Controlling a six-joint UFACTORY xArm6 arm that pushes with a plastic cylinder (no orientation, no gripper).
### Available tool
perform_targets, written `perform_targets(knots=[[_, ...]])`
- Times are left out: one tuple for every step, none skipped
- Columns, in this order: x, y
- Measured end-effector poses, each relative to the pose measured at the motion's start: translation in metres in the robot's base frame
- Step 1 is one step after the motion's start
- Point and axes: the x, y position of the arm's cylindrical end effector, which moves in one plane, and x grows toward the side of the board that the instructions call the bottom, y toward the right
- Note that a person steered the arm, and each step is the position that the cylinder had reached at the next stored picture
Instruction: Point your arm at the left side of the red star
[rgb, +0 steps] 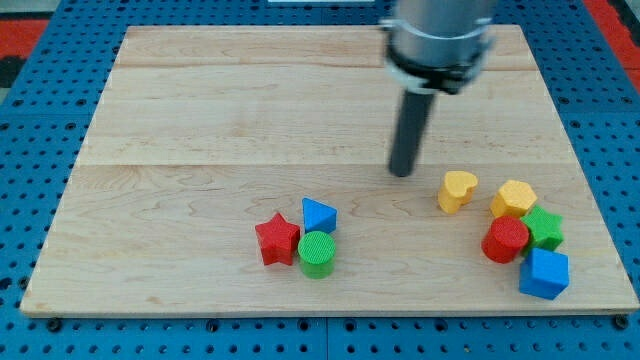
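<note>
The red star (276, 241) lies on the wooden board (200, 120) near the view's bottom, left of centre. A green cylinder (317, 254) touches its right side and a blue triangular block (319, 215) sits just up and right of it. My tip (401, 173) is moving just over the board well to the upper right of the star, with the blue block between them. The star's left side faces open board.
A yellow heart (457, 190) lies right of my tip. Further right sits a cluster: a yellow block (513, 198), a green star (543, 228), a red cylinder (505, 241) and a blue block (544, 273). Blue pegboard surrounds the board.
</note>
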Motion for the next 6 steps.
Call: perform_targets(knots=[[0.004,-0.076],[0.033,-0.107],[0.041,-0.113],[0.041,-0.157],[0.056,-0.183],[0.081,-0.175]])
